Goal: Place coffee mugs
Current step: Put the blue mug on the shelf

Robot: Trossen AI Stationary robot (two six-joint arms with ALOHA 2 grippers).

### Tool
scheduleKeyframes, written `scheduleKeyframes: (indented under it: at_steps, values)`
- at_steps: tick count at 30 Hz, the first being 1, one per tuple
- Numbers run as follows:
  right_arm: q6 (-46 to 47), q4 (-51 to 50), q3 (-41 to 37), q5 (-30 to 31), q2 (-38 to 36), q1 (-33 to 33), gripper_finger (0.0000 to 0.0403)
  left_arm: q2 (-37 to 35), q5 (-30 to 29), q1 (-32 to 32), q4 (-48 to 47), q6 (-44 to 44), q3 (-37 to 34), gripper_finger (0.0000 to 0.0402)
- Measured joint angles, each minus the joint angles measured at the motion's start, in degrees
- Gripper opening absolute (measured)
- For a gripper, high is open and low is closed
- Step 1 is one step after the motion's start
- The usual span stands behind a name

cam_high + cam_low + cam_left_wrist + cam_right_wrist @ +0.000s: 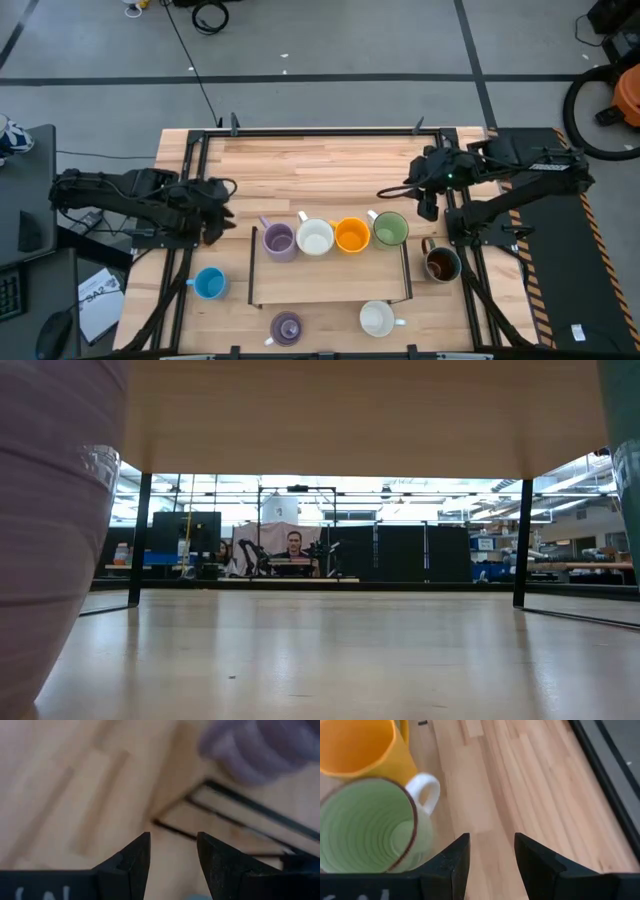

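Note:
In the high view, four mugs stand in a row at the far side of a black-framed shelf (253, 270): lavender (278, 241), white (315, 238), orange (352, 235) and green (390, 230). On the table stand the light blue mug (209, 284), a second lavender mug (287, 326), a second white mug (377, 318) and the dark brown mug (441, 264). My left gripper (220, 217) is open, left of the row; its wrist view shows a blurred lavender mug (255, 747). My right gripper (428, 207) is open, just right of the green mug (367, 827).
The low view looks under the shelf's wooden board (360, 420), between its black legs (138, 540), with the near lavender mug (50, 530) close on the left. Bare wood lies on the table's far half (320, 170). A person sits in the room beyond (294, 548).

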Motion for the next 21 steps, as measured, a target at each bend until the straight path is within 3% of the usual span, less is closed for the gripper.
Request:
scheduleKeyframes:
  at_steps: [5,21]
  values:
    - [4.2,1.6,-5.0,-0.1,-3.2,0.0,0.0160,2.1,3.9,-5.0,-3.4,-5.5,0.0,0.0169]
    - [9.9,5.5,-10.2,-0.1,-8.8,1.3,0.0159,14.7,3.8,-29.0,-3.7,-15.9,0.0,0.0169]
